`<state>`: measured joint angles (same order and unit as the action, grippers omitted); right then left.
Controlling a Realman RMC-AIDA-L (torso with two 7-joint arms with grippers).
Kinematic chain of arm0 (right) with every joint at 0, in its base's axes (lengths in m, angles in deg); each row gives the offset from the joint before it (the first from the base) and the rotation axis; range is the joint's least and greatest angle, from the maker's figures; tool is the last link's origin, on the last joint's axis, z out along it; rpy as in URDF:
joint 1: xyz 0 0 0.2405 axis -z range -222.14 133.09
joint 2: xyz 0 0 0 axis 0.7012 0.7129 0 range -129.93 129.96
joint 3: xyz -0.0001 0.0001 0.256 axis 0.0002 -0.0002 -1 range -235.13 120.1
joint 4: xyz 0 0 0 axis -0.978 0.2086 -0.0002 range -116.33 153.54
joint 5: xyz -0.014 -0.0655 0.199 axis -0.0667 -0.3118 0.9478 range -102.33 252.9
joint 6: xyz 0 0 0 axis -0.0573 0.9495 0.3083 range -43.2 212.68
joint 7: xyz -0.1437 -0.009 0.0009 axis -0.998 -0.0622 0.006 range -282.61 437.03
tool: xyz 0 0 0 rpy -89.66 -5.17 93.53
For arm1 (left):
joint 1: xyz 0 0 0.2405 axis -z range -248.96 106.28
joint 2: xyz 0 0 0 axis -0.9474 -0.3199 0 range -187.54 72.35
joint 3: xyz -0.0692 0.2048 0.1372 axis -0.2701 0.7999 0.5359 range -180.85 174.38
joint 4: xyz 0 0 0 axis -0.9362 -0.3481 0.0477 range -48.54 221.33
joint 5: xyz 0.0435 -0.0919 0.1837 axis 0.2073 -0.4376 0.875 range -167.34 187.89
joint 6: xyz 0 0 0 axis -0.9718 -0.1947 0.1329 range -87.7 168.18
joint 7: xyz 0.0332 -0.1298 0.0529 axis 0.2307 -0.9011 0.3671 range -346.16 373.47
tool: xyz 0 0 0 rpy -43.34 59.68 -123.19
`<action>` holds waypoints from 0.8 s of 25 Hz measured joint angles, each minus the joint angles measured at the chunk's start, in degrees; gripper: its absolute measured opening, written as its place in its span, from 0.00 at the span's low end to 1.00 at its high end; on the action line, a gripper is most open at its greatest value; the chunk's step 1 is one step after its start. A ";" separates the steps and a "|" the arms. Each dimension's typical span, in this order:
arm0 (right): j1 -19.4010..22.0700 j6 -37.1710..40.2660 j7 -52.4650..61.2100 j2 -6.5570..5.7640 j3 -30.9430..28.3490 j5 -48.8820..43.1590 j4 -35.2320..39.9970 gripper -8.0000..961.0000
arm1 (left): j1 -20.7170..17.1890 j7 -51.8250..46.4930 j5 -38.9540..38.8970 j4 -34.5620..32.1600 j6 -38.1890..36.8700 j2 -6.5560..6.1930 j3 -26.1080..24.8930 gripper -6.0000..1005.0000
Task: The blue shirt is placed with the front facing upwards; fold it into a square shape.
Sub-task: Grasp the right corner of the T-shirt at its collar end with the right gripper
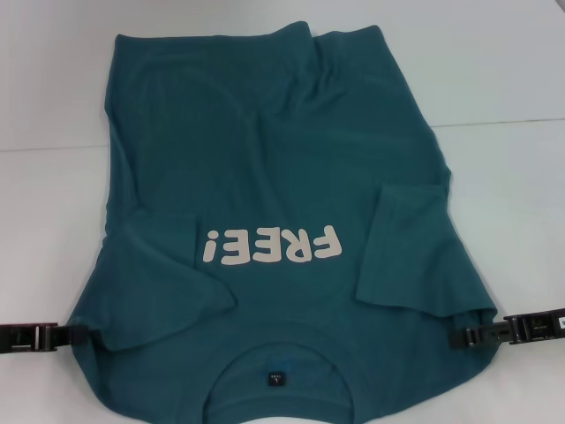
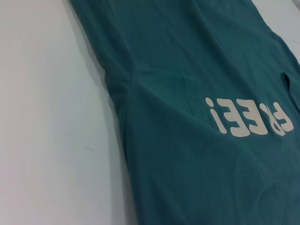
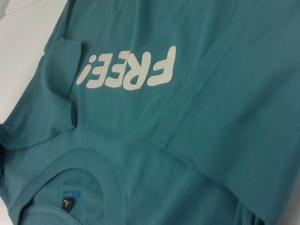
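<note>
The shirt (image 1: 274, 177) fills the frame's centre on the white table (image 1: 512, 71), lettering up, both sleeves folded inward, its collar cut off at the bottom edge. The left gripper (image 1: 84, 335) and right gripper (image 1: 455, 336) meet its shoulder edges at lower left and lower right; the left seems to pinch cloth; whether the right does I cannot tell.

Blue shirt (image 1: 282, 177) lies front-up between left gripper (image 1: 84, 335) and right gripper (image 1: 455, 336), both sleeves folded inward.
</note>
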<state>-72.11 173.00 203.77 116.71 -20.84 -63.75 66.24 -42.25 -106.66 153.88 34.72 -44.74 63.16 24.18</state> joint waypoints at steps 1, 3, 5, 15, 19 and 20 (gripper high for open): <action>-0.01 0.00 0.00 0.01 0.03 0.00 0.00 0.94 | 0.00 0.00 0.00 0.00 0.00 0.00 0.00 0.01; -0.01 0.01 0.00 0.01 0.08 0.00 -0.01 0.94 | 0.00 0.00 0.00 0.00 0.00 0.00 0.00 0.01; -0.01 0.04 0.00 -0.03 0.29 -0.09 -0.18 0.94 | 0.00 0.00 -0.01 0.00 0.00 0.00 0.00 0.01; 0.08 -0.17 0.01 -0.11 0.03 -0.65 -0.08 0.69 | 0.08 0.00 -0.07 -0.01 -0.01 0.00 0.00 0.01; -0.06 -0.20 0.01 -0.16 -0.02 -0.65 -0.16 0.52 | 0.09 0.00 -0.09 0.00 -0.01 0.00 0.00 0.01; -0.09 -0.21 0.01 -0.19 -0.02 -0.65 -0.26 0.40 | 0.09 0.00 -0.09 0.00 -0.01 0.00 0.00 0.01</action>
<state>-72.20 172.79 203.77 116.52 -20.86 -64.41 65.98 -42.16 -106.66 153.79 34.72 -44.75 63.17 24.18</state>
